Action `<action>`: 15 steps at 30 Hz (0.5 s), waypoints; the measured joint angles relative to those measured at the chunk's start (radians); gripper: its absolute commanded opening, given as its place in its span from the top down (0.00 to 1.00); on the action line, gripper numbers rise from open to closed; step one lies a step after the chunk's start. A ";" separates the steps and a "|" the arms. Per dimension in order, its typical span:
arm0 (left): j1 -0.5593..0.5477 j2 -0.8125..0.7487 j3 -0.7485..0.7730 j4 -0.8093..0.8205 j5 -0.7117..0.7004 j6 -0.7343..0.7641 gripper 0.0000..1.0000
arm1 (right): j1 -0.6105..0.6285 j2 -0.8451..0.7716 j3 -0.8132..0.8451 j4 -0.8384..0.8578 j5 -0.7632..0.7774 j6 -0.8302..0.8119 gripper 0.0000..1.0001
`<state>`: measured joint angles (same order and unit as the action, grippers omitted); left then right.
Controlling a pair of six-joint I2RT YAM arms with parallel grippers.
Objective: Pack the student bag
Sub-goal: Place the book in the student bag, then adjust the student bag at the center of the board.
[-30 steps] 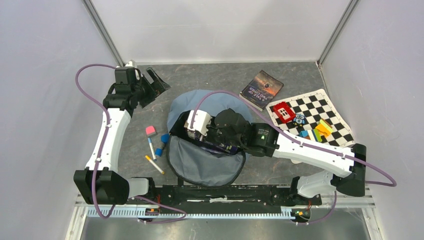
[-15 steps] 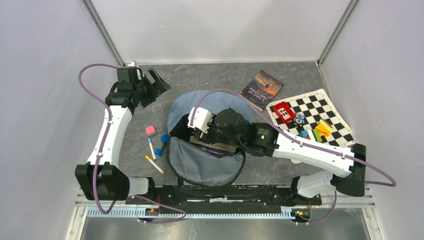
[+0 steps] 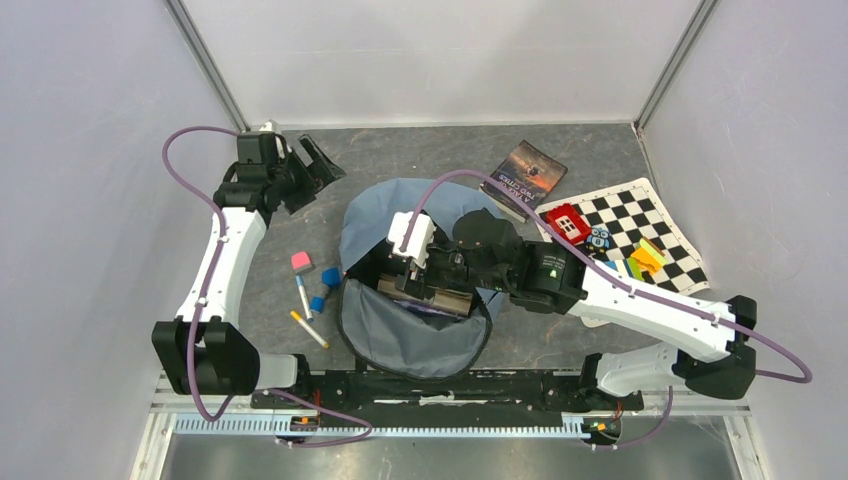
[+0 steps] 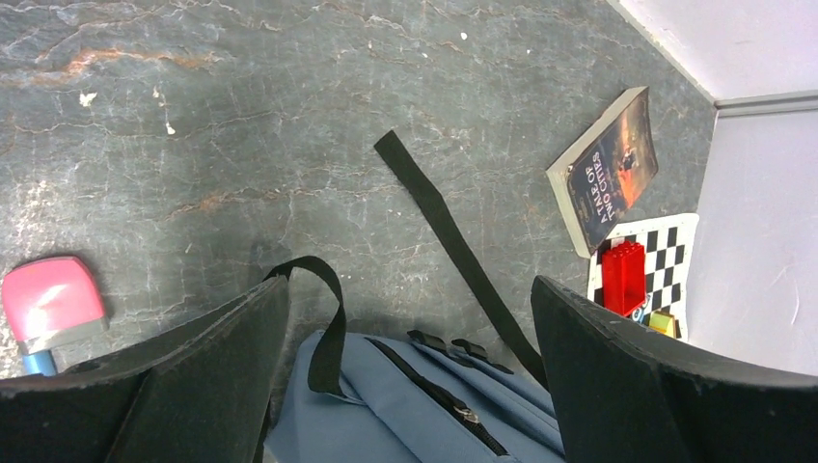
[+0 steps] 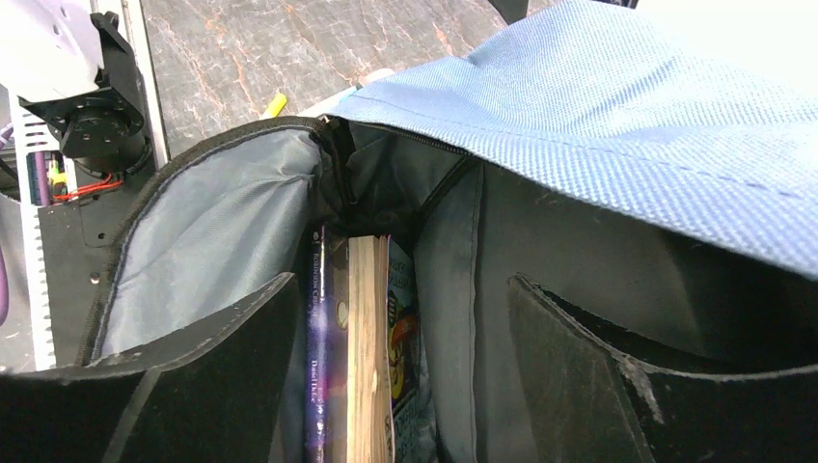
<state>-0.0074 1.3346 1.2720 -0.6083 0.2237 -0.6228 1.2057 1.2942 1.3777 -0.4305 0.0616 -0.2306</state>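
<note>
- large soft grey-blue fabric student bag (image 3: 385, 205) stands upright on the dark grey stone-look table (image 3: 420, 150), mid-way between the two arms. main compartment is unzipped, and the grey-lined front flap (image 3: 410, 345) is folded open toward the near edge.
- contents, from the right wrist view: a book with cream page edges (image 5: 367, 338) stands on edge inside the compartment, with a purple-spined volume (image 5: 321, 357) touching one side. counted as packed.
- right gripper (image 5: 400, 289) sits in the bag mouth, jaws wide, one finger on either side of the books with a gap on each side. it holds nothing.
- left gripper (image 4: 410, 285) hangs over the far-left part of the table, above the bag's black straps (image 4: 453, 251). jaws are spread fully and it is empty.
- not yet packed, left of the bag: a pink eraser (image 3: 301, 262), two small blue cubes (image 3: 329, 276) and two thin marker pens (image 3: 303, 296), all loose on the table.
- not yet packed, right of the bag: a dark-covered paperback (image 3: 524, 178) and a black-and-white chequered mat (image 3: 650, 210). the mat carries a red toy block (image 3: 566, 224), a small blue owl figure (image 3: 599, 238) and a cluster of coloured pieces (image 3: 640, 260).
- judgement: early to middle of the job. books are in, but most small items and the paperback are outside, and the zip would be closed last.
- risk noted: the right arm must lift clear without dragging the flap or tipping the upright books.
</note>
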 measured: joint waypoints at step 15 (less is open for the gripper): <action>0.000 0.019 0.000 0.023 0.023 0.000 0.00 | 0.000 -0.017 0.012 -0.021 -0.126 0.034 0.04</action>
<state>-0.0074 1.3537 1.2720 -0.5858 0.2466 -0.6231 1.2053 1.2770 1.3895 -0.4515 -0.0647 -0.1963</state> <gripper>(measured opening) 0.994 0.950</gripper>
